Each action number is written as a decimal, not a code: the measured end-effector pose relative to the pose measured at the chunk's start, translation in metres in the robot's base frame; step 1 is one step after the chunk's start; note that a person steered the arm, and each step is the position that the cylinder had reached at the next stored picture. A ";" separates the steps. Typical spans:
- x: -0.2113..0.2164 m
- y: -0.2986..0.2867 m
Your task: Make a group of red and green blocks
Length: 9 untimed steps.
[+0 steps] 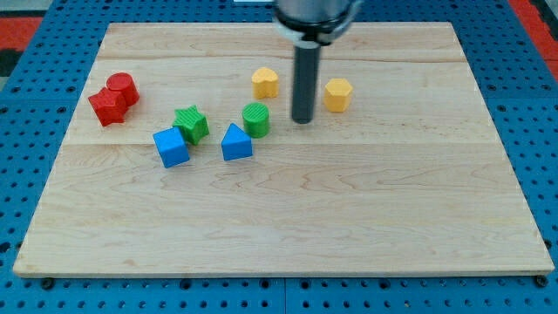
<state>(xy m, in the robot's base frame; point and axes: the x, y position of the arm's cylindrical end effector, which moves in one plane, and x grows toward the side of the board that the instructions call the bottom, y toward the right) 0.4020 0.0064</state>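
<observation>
Two green blocks, cylinder (255, 119) & star (191, 124), sit view-left of tool tip (302, 119); cylinder just beside it, not touching. Red pair (114, 98) well apart, far view-left. Tool's a plain rod, nothing pinched.

A pale wooden bench (349, 218) with lengthwise grain fills most of the frame. Beneath it lies a blue perforated surface (26, 218), showing along every edge. Red patches (22, 35) sit in both upper corners. Lighting is even.
</observation>
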 end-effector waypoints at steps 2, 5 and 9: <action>0.009 -0.096; 0.054 -0.158; 0.045 -0.143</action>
<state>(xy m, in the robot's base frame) 0.4467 -0.1366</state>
